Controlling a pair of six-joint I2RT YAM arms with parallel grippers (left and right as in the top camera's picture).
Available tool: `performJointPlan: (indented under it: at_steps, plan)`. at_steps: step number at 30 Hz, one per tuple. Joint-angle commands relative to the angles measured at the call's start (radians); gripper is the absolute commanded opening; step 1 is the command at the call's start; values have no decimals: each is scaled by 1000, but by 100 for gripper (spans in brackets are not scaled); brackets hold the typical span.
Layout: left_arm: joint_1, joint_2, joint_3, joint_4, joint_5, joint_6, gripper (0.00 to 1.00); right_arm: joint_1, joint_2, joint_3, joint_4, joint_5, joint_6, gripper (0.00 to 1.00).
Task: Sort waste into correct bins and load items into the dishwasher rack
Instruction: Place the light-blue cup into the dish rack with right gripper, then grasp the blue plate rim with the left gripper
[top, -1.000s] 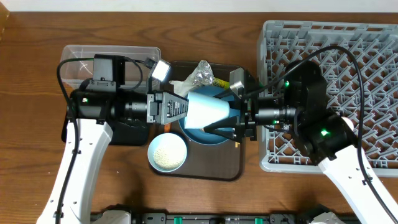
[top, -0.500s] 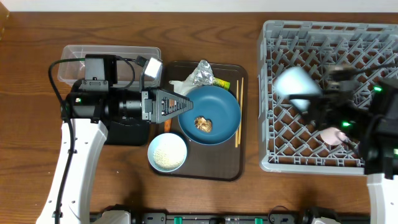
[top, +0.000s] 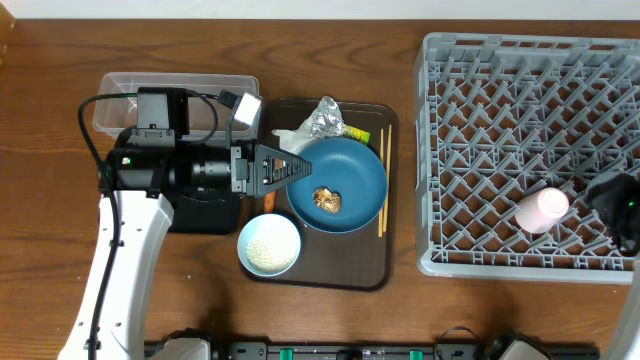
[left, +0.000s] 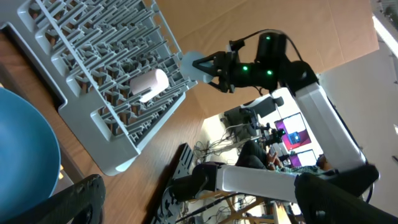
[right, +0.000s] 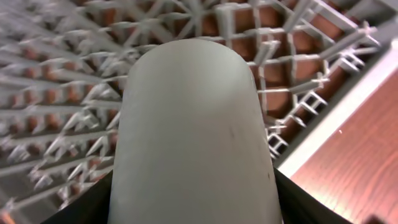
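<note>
1. grey plastic is your landmark: the dishwasher rack (top: 500, 90). the pink cup (top: 541, 210) lies tilted among its pegs, toward the rack's right side and front edge, so you can count that item as loaded.
2. your right gripper (left: 200, 65) sits at the rack's right edge, clamped around a pale cup that fills the right wrist view. i take it for the light-blue cup (right: 193, 137), held above the pegs, probably so you can set it down there.
3. your left gripper (top: 285, 168) is spread wide and empty, well apart from the rack on its left. it sits over the left rim of the dark blue bowl (top: 350, 175), probably lined up for the next pick.
4. the bowl holds the brown food scrap (top: 326, 197), which likely has to come out first. the chopsticks (top: 381, 180) lie between bowl and rack.
5. the overhead view cuts off your right gripper at the frame edge and does not show the held cup. you cannot tell whether the cup touches the pegs. the black tray (top: 215, 218) is mostly covered by your left arm.
</note>
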Motion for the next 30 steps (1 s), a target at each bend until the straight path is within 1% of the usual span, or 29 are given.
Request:
performJointPlan:
  at_steps: [1,7,8,9,11,13,16,18,19,20,21,24,26,30]
  plan:
    - [4,2,3,-3,-6,10,98,-28,51,11,8,39,51,57]
    - [4,2,3,-3,-6,10,98,-52,139,11,31,37,87,56]
    - [4,2,3,-3,-6,10,98,-53,150,11,31,31,87,59]
    - [4,2,3,-5,-6,10,98,-54,162,11,27,30,87,65]
    - [4,2,3,-10,-6,10,98,-54,180,11,24,29,87,81]
    - [4,2,3,-14,-5,10,98,-54,189,11,23,13,87,92]
    - [4,2,3,-18,-6,10,98,-54,179,15,36,-91,66,94]
    - [4,0,3,-18,-16,11,98,-53,155,23,53,-224,-7,89]
    - [3,-3,3,-18,-43,11,98,-53,132,27,63,-322,-51,88]
    - [2,-8,3,-23,-93,11,98,-53,113,31,67,-388,-80,88]
    - [-4,-17,3,-32,-176,11,98,-50,84,35,74,-476,-118,87]
    - [-51,-57,3,-75,-554,10,98,-24,-5,40,80,-636,-167,87]
    - [-109,-77,3,-96,-805,-3,98,21,-74,40,80,-666,-172,88]
    - [-216,-65,0,-128,-1180,-81,98,147,-162,40,83,-645,-172,86]
